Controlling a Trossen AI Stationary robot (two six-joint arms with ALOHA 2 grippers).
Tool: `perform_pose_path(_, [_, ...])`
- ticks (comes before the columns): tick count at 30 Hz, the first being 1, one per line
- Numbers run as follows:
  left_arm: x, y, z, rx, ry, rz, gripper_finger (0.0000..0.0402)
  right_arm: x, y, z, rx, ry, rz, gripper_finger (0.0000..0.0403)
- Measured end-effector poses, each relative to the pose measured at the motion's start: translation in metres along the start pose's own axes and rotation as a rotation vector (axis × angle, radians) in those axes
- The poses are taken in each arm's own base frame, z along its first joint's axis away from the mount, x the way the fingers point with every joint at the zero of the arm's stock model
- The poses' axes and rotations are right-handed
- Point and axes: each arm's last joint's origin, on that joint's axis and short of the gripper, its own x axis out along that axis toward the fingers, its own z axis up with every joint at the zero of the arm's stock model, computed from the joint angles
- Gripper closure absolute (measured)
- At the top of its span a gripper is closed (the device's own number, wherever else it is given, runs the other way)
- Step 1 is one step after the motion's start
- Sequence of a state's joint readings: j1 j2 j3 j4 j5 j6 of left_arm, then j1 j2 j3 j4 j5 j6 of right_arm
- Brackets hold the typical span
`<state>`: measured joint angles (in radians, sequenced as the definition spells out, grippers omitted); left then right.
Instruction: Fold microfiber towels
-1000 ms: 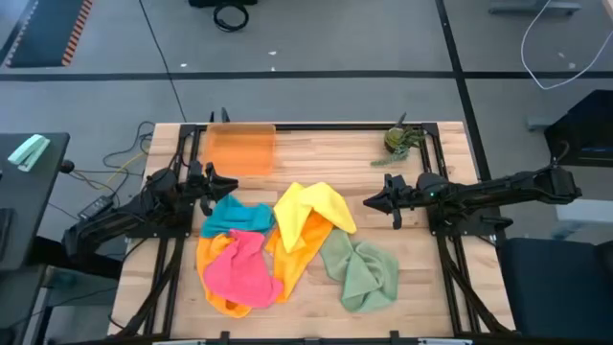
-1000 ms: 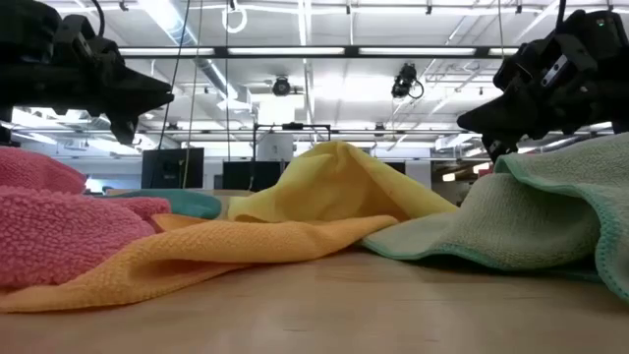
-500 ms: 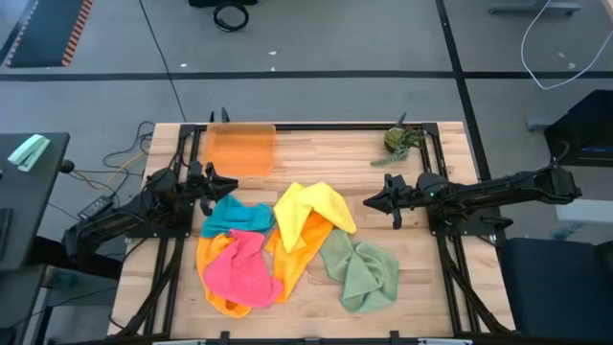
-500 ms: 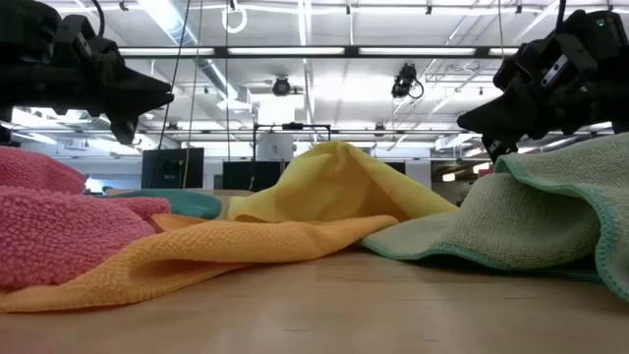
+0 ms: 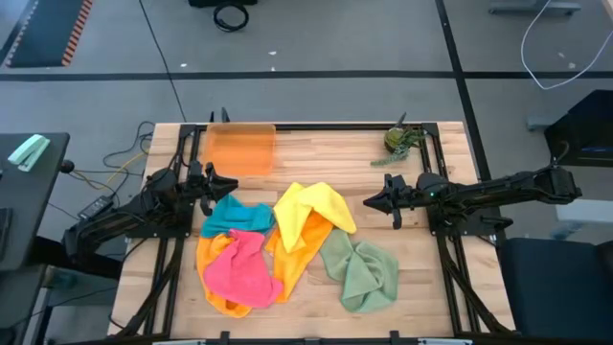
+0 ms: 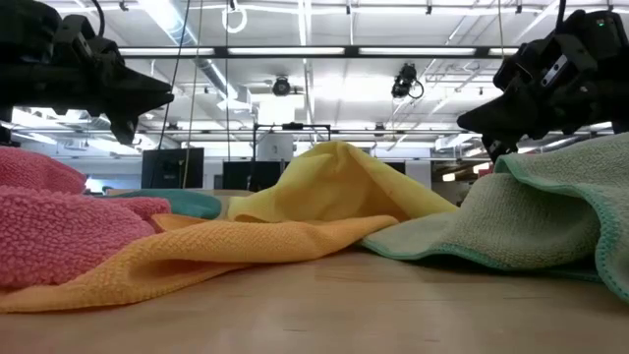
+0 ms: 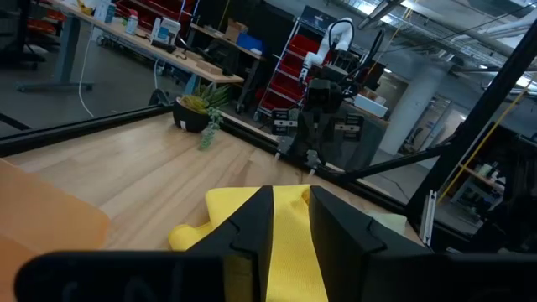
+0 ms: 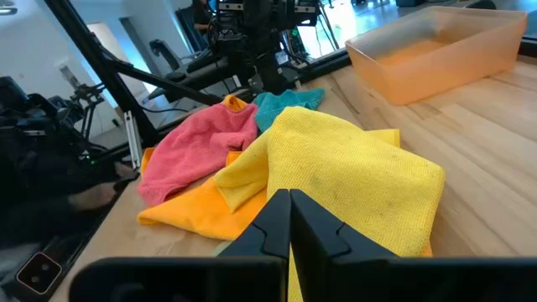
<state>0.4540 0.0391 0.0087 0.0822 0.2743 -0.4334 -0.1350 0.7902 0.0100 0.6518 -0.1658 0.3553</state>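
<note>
We find five towels heaped loose and unfolded on the table (image 5: 316,153), between the two arms. The yellow towel (image 5: 311,208) lies uppermost near the middle, draped partly over the orange towel (image 5: 295,251), which spreads beneath it toward the front edge. The pink towel (image 5: 239,268) sits crumpled on the orange one at the left front. The teal towel (image 5: 230,216) lies behind the pink one, touching it. The green towel (image 5: 362,270) lies at the right front, its edge meeting the orange towel.

The left gripper (image 5: 215,184) hovers above the table just beside the teal towel, touching nothing; in its wrist view its fingers (image 7: 252,231) stand slightly apart with the yellow towel showing through the gap, holding nothing. The right gripper (image 5: 374,202) hovers just beside the yellow towel, clear of it; its fingers (image 8: 270,220) are pressed together and empty.

An orange tray (image 5: 241,148) rests at the back left of the table, apart from the heap. A small potted plant (image 5: 397,141) stands at the back right corner.
</note>
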Motion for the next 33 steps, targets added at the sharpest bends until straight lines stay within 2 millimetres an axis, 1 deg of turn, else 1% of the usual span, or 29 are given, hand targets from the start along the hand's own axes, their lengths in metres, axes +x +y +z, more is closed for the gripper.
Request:
perform_pose_path(10, [0.0000, 0.0000, 0.0000, 0.000, 0.000, 0.000, 0.0321, 0.0000, 0.0000, -0.0001, 0.000, 0.000, 0.000, 0.0389])
perform_pose_path(21, [0.0000, 0.0000, 0.0000, 0.000, 0.000, 0.000, 0.0312, 0.0000, 0.0000, 0.0000, 0.000, 0.000, 0.000, 0.0389])
perform_pose_path(29, [0.0000, 0.0000, 0.0000, 0.000, 0.000, 0.000, 0.0321, 0.0000, 0.0000, 0.0000, 0.000, 0.000, 0.000, 0.0389])
perform_pose_path(33, [0.0000, -0.0006, 0.0013, 0.004, -0.013, -0.006, 0.0319, 0.0000, 0.0000, 0.0000, -0.002, 0.000, 0.000, 0.0389])
